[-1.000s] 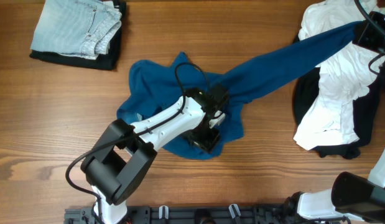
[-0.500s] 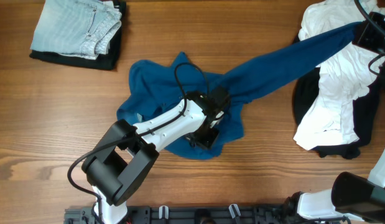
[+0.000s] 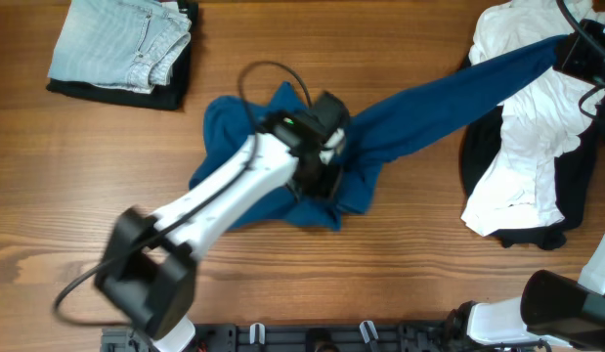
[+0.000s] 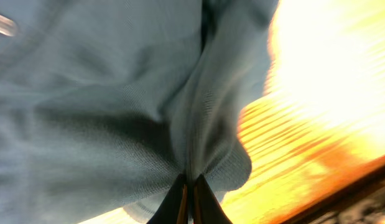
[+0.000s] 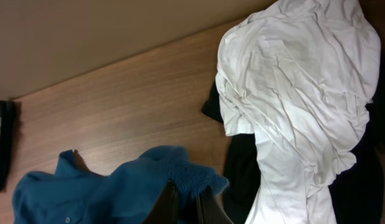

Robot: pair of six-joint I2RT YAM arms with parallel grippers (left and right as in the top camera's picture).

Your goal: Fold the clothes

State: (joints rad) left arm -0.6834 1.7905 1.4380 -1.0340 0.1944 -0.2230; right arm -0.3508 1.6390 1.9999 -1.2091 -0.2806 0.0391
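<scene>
I count one shirt (image 3: 429, 108), blue, strung between my two grippers: the left gripper (image 4: 188, 190) is pinched tight on its bunched body, and the right gripper (image 5: 183, 202) is clamped on its far end. One white garment (image 5: 298, 93) lies just beside the right gripper. One folded stack (image 3: 121, 44) sits well apart from the left.

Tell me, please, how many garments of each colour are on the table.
Blue: 1, shirt
White: 1, white top
Pale denim: 1, jeans
Black: 2, folded black piece under the jeans, black heap under the white top
Total: 5
</scene>
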